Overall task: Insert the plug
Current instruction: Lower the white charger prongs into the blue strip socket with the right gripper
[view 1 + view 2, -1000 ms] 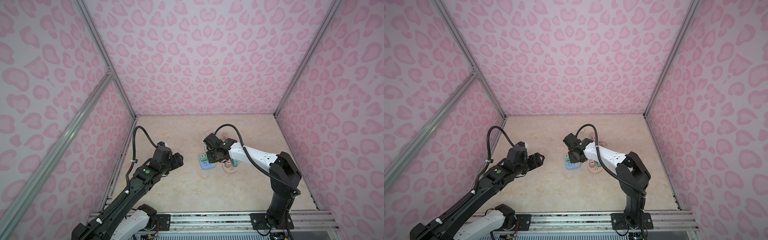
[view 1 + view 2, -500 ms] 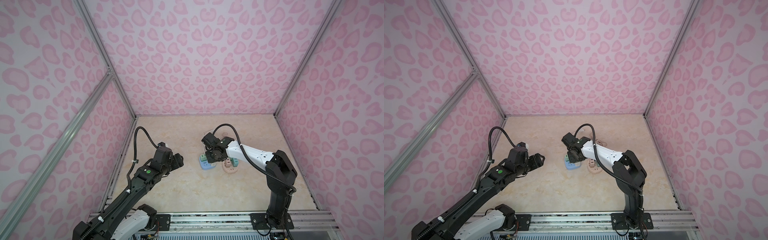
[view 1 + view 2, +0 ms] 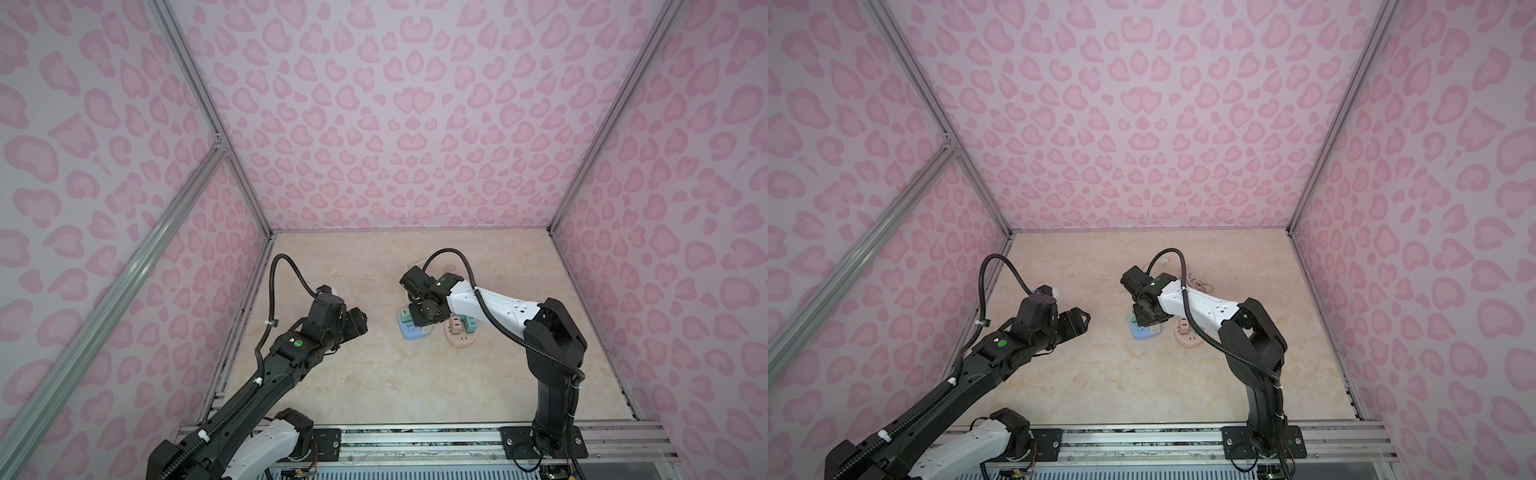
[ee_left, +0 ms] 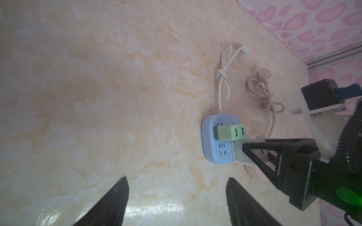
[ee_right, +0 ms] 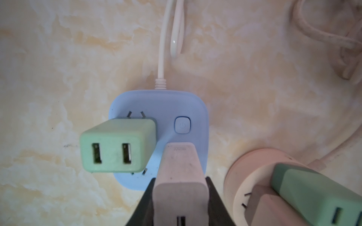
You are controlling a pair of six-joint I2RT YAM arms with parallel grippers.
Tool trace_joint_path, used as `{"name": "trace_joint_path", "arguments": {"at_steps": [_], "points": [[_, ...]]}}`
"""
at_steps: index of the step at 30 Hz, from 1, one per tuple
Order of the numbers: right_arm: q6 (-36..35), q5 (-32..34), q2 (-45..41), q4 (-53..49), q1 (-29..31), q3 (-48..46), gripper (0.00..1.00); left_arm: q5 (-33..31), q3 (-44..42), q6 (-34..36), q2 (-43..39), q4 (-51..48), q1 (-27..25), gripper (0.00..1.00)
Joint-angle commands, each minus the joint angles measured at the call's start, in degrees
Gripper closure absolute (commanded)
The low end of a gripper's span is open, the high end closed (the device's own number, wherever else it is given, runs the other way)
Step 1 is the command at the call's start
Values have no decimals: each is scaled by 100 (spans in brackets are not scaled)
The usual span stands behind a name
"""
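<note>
The right tool (image 5: 181, 187) is pinching a small pale pinkish-white plastic charger plug (image 5: 179, 162) by its 2 flat sides, black fingers (image 5: 212, 192) pressed in on either flank. It sits low over the rounded square light-blue plastic socket block (image 5: 182, 105) on the marbled cream table (image 4: 98, 97), just beside the mint-green 2-port charger (image 5: 117, 144) already seated there.

The plug's long axis runs from the tool down toward the block's face. Its port end is turned back to the wrist and its prong end faces the block. The prongs are hidden, so I cannot tell whether they have entered the slots.

To my eye it is a light, rigid little box with smooth, slightly slippery sides. The present hold looks right, on the broad sides near the port end with the prong end left clear. The push should go straight along that axis. Since the socket block is light and loose, it may skid or tip.

The left tool (image 4: 177, 182) hangs spread and empty, well apart. A round pink plastic socket (image 5: 241, 176) with 2 chargers stands near.
</note>
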Motion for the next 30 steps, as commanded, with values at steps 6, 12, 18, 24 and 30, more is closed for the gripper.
{"name": "trace_joint_path", "arguments": {"at_steps": [6,12,18,24,30], "points": [[674,113,54,-233,69,-323,100,-79,-10,12,-131,91,-1,19],[938,228,67,-240,184,-253,100,-84,-84,-26,-302,15,-1,19],[1038,35,33,-137,188,-297,100,-117,-92,9,-426,-95,-1,20],[933,-78,-1,-142,172,-266,94,-150,-103,-7,-496,-113,-1,20],[719,-52,-83,-267,137,-183,83,-166,-117,-32,-558,-151,-1,20]]}}
